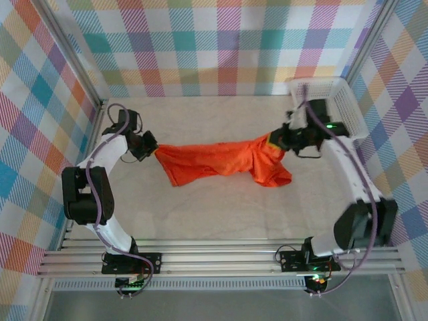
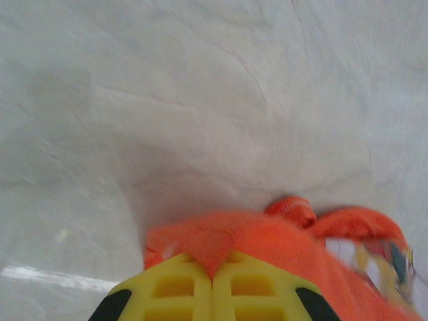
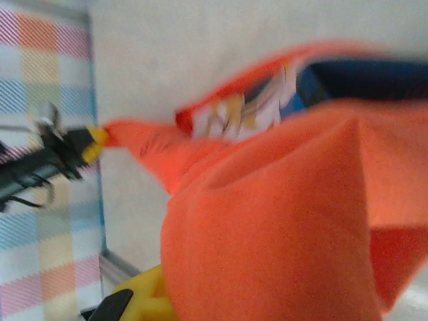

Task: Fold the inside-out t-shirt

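Over at nine o'clock on the white-covered table [image 1: 221, 117], the left gripper [image 1: 150, 147] is clamped on one end of the inside-out t-shirt [image 1: 214, 164]. Its wrist camera shows the yellow fingers [image 2: 174, 287] pressed together with orange cloth pinched between them. From there the shirt runs as a bunched, twisted band across the middle of the table. It is lifted at both ends, and a loose fold droops toward four o'clock. At about two o'clock the right gripper [image 1: 275, 140] holds the other end, closed tight on the fabric. A white mesh basket [image 1: 319, 81] sits just beyond it.

I'd say they're at the stretching-out step, before any fold. Next, the shirt needs untwisting and lowering flat, keeping tension even so neither pinch slips.
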Robot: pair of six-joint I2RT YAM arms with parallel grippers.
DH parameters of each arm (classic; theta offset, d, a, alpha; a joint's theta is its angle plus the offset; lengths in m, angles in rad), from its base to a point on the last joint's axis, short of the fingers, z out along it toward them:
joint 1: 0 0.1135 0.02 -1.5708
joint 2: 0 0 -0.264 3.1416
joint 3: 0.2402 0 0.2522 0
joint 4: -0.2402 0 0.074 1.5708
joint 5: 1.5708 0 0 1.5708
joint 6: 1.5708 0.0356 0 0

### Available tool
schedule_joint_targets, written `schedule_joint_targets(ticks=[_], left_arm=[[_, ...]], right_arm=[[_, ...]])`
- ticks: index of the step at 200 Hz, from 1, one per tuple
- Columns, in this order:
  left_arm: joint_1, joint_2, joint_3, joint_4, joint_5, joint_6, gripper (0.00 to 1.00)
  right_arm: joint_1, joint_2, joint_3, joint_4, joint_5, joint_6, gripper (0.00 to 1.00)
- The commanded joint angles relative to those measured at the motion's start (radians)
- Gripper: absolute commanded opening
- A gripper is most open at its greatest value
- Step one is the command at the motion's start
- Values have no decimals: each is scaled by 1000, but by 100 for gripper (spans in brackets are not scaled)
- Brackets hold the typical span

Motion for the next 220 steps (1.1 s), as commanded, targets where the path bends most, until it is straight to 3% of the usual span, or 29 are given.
schedule_joint_targets(ticks=[1, 16, 58, 91, 113, 161, 196, 220], left_arm=[[-56, 9, -8, 21, -18, -20, 0], [-96, 19, 5, 21, -22, -25, 0], [-179, 61, 37, 32, -35, -40, 0], [-217, 107, 17, 51, -39, -47, 0], [-225, 119, -1, 65, -39, -48, 0], [-233, 139, 4, 72, -36, -49, 0], [-234, 144, 3, 67, -35, -42, 0], [-234, 142, -1, 66, -34, -40, 0]], right_arm=[[132, 67, -43, 57, -15, 35, 0], [178, 94, 12, 7, -23, 9, 0], [179, 1, 169, -15, 1, -16, 0], [178, -5, 160, 64, -16, 12, 0], [194, 77, 144, 40, -63, -3, 23], [318, 202, 149, 2, -163, -56, 35], [286, 167, 140, -6, -38, -56, 37], [277, 192, 144, -52, 140, -72, 37]])
